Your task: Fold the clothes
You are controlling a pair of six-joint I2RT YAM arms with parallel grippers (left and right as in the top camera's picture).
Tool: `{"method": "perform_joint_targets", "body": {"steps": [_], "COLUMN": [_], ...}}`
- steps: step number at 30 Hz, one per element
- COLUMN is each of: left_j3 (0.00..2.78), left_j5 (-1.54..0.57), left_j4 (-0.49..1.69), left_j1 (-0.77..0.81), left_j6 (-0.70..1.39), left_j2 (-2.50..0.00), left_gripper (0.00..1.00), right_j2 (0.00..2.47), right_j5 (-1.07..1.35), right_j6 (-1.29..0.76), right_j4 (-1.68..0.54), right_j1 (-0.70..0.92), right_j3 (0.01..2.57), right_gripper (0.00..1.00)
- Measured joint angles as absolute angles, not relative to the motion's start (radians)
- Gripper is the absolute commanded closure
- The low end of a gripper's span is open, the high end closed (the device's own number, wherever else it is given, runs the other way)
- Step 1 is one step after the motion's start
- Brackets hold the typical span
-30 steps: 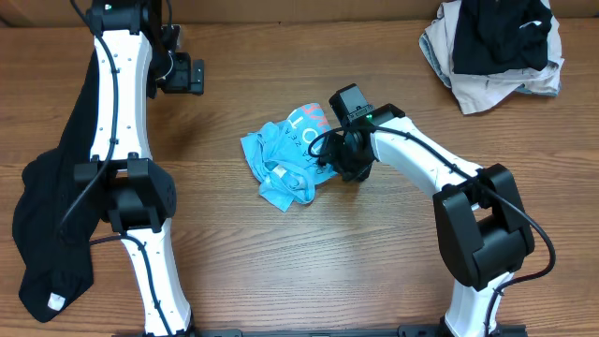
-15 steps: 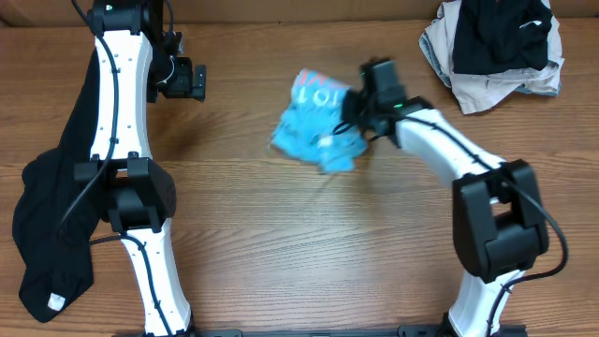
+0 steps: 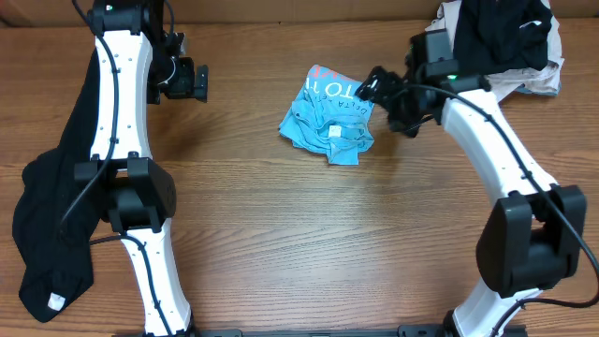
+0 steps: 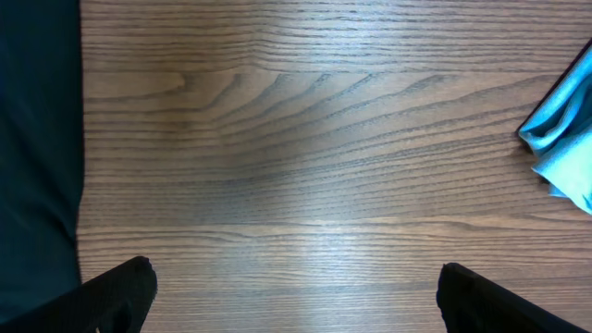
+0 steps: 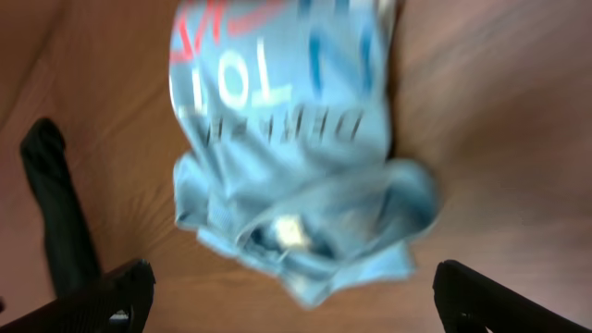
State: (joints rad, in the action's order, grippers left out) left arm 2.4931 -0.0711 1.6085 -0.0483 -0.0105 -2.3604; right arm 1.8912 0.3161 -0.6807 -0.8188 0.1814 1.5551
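The light-blue T-shirt [image 3: 328, 117] is in a crumpled heap on the wooden table, its white and pink-red lettering facing up at its far edge. My right gripper [image 3: 382, 94] hovers just off the shirt's right edge, open, with nothing between its fingers. In the right wrist view the shirt [image 5: 296, 148] is blurred and sits ahead of the wide-apart fingers of the right gripper [image 5: 291, 277]. My left gripper [image 3: 192, 80] is open above bare wood at the far left. Its wrist view shows the left gripper [image 4: 294, 273] empty and a corner of the shirt [image 4: 566, 139].
A long black garment [image 3: 47, 225] hangs over the table's left side by the left arm, seen also as the dark garment [image 4: 37, 139]. A pile of black and beige garments [image 3: 496, 42] sits at the far right corner.
The right arm carried the shirt from the table's middle toward the far right, then opened and let it drop. The left arm stayed still.
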Motion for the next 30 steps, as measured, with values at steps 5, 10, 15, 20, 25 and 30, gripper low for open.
{"method": "perform_joint_targets", "body": {"steps": [5,10,15,20,25,30], "left_j3": [2.493,2.493,2.493,2.493,2.493,2.493], "left_j5": [-0.072,-0.072,-0.072,-0.072,-0.072,-0.072], "left_j4": [1.608,1.608,1.608,1.608,1.608,1.608], "left_j1": [-0.048,-0.048,-0.048,-0.048,-0.048,-0.048], "left_j6": [-0.010,-0.010,-0.010,-0.010,-0.010,-0.023], "left_j2": [-2.360,-2.360,-2.360,-2.360,-2.360,-2.360], "left_gripper": [0.00,0.00,0.00,0.00,0.00,0.00], "right_j2": [1.891,1.891,1.891,1.891,1.914,1.985], "right_j5": [0.315,0.215,0.041,-0.076,-0.109,-0.084], "right_j6": [-0.916,-1.159,-1.335,-1.396,-1.412,-1.381], "right_j4": [-0.825,-0.745,-0.629,-0.567,-0.559,-0.555], "right_j1": [0.291,0.413,0.486,0.491,0.491,0.491], "right_j3": [1.506,1.428,1.362,1.347,1.347,1.346], "right_gripper": [0.00,0.02,0.07,0.09,0.09,0.18]}}
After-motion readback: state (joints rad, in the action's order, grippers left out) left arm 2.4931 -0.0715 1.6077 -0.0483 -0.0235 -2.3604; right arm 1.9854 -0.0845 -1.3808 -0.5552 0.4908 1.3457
